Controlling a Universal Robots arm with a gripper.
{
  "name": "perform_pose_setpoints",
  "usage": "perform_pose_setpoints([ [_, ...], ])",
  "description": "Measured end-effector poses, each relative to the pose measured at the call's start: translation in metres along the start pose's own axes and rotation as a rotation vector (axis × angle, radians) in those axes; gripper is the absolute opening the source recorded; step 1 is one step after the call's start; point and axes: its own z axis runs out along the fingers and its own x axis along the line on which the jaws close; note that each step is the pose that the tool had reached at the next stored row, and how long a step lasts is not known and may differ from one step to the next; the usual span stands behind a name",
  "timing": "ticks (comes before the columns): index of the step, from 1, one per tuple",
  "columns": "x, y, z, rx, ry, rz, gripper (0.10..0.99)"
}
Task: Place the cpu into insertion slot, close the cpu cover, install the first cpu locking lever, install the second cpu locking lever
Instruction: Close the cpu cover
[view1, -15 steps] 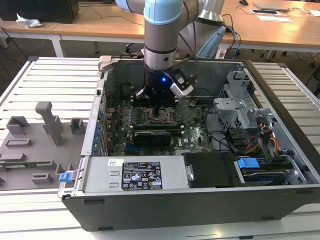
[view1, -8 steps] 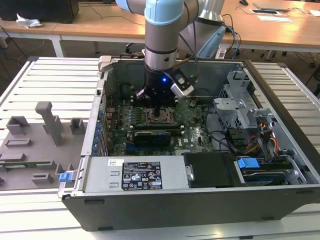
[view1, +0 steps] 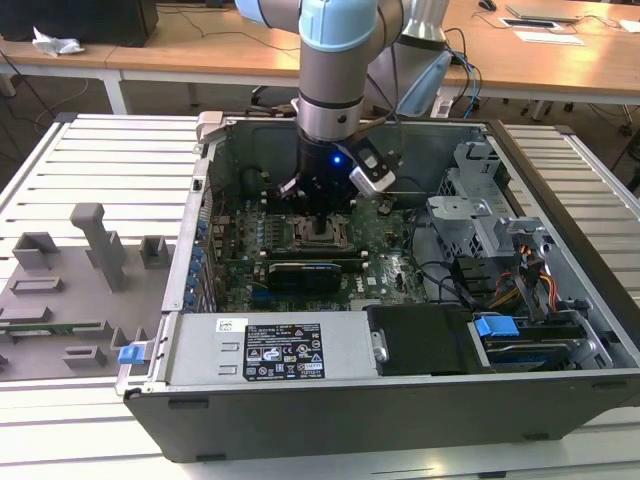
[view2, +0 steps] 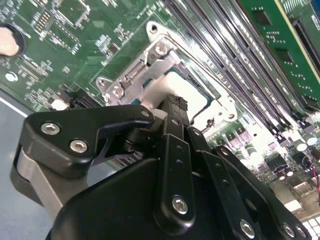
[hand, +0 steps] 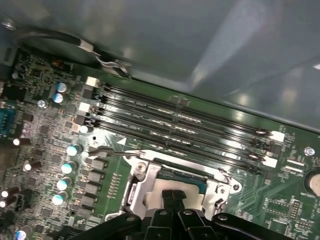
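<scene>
Closed with its fingers pressed together, my claw has its tip down at the cpu, which lies in the insertion slot mid-motherboard. I judge a straight, light press best, since sideways drag could hurt the pins. The silvery cpu cover frames the chip closely. Beyond it a locking lever juts free. Farther on, the memory slots and the case wall leave little room.

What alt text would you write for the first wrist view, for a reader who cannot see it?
The black tool hangs over the pale cpu, which lies inside the window of a silvery cover on a green motherboard. Long dark memory slots run alongside.
</scene>
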Motion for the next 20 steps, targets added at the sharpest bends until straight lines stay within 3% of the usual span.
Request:
perform_pose_setpoints([
  [5,-0.0049,-0.0015,0.0007,0.001,0.0002,0.001,0.106],
  [9,-0.0055,-0.0004,-0.0052,0.001,-0.0004,0.001,0.106],
  [13,-0.0063,0.0021,-0.0065,0.001,-0.0003,0.001,0.106],
  [20,-0.0113,0.0048,-0.0064,-0.009,-0.0036,0.001,0.106],
])
